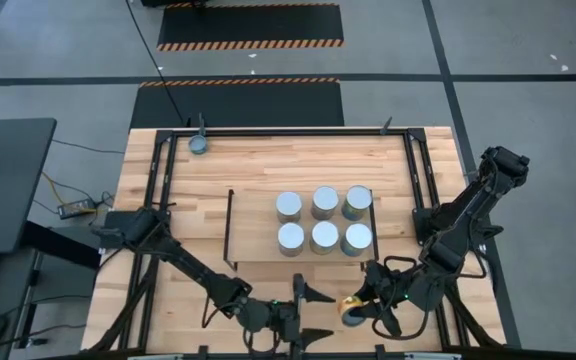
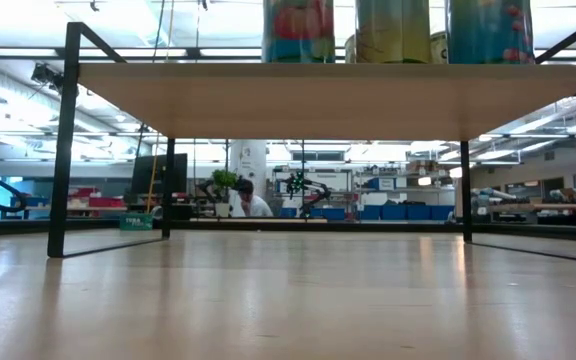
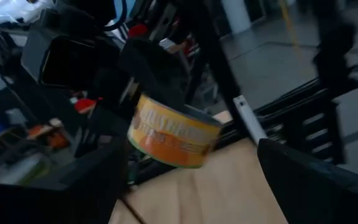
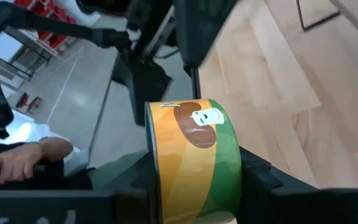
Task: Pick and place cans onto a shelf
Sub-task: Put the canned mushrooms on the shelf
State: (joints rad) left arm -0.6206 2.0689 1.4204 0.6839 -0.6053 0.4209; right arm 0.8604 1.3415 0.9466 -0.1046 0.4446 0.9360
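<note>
- Right claw (image 1: 360, 305) pinching orange-green labelled metal can (image 4: 194, 162) near desk's (image 1: 258, 170) front edge.
- Left claw (image 1: 306, 312) spread, empty, just beside.
- Six silver-topped cans (image 1: 325, 219) on low light-wood shelf (image 1: 258, 225); another can (image 1: 198, 144) far corner.

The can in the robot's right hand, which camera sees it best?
The right wrist view: the held can fills it, gripped by the right gripper. The left wrist view shows it farther off and blurry, the high view only a small bit, the low view nothing.

Bright even overhead light, soft shadows, motion-blurred wrist views
</note>
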